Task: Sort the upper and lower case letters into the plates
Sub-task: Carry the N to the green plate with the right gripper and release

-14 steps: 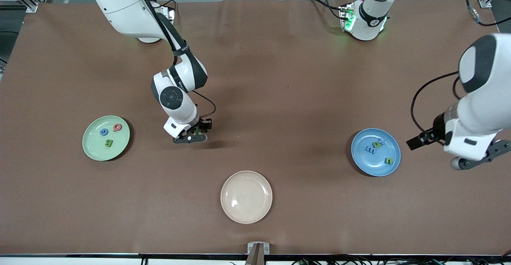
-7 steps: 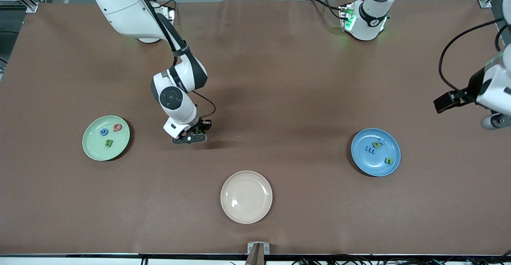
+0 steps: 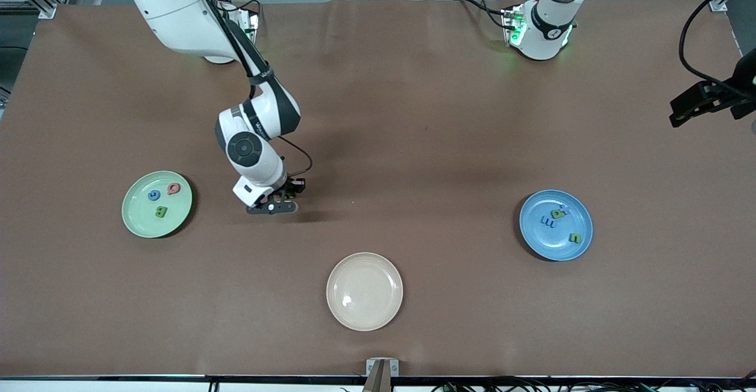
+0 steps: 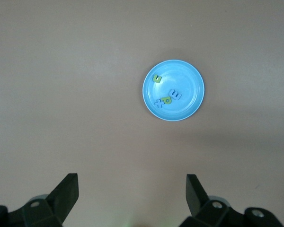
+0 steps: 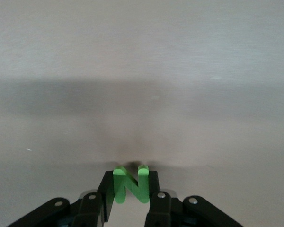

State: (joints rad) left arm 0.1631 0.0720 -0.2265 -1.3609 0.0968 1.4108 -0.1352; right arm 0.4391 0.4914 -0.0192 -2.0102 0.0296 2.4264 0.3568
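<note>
A brown mat covers the whole desk (image 3: 413, 114), with the two arm bases along its edge farthest from the front camera. The right gripper (image 5: 128, 201) is low over the mat between the mint green plate (image 3: 137, 221) and the middle of the desk, its fingers (image 5: 156, 201) pinching a bright green capital N (image 5: 129, 184); whether the letter is just clear of the mat or touching it cannot be told. The mint plate, toward the right arm's end, holds three letters (image 3: 162, 198): a blue one, a red one and a green B. The blue plate (image 3: 582, 244), toward the left arm's end, carries small blue and green letters (image 4: 166, 94), of which an x and an m can be made out. A cream-beige plate (image 3: 364, 318) sits empty, nearest the front camera. The left gripper (image 4: 131, 196) waits high over its end of the desk with its fingers spread wide and nothing between them. The step in hand looks like the pick of the N; as a capital it likely belongs with the B, so the next move calls for carrying it over the mint plate and letting go above a bare patch. No brand or label is readable apart from the letters themselves.
</note>
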